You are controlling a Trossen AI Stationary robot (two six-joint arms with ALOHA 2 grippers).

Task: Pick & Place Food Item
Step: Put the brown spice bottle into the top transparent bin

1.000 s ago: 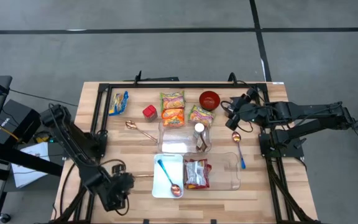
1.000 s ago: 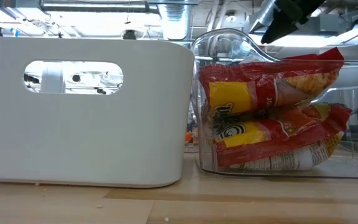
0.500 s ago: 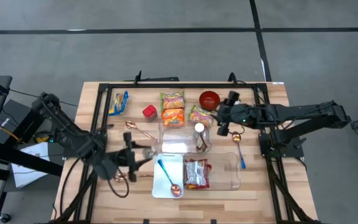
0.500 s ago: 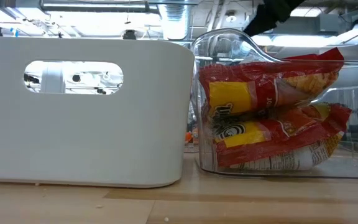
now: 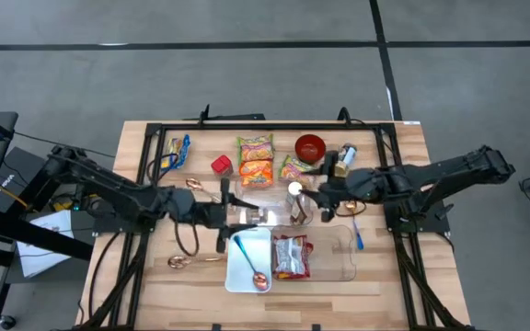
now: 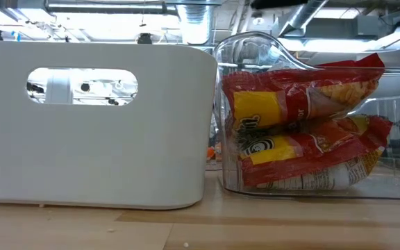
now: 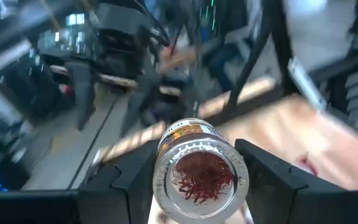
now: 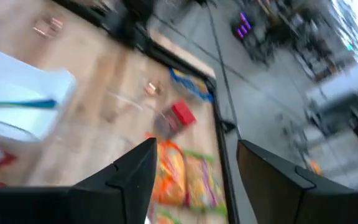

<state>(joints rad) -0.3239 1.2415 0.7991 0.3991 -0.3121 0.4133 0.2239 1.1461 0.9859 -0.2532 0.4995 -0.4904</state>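
Above the centre of the wooden table, the left gripper is clamping its jaws on a small glass jar of red threads, holding it just beside the white bin. The right gripper is hovering with its jaws spread open and empty, near a white-capped bottle standing in the clear container. Two red snack bags are lying inside the other clear container. Three noodle packets are sitting along the far edge beside one red bowl, one red cube and one blue-and-yellow packet. One blue-handled spoon is resting in the bin; a second one is lying near the right edge. Bare wood is showing along the near corners.
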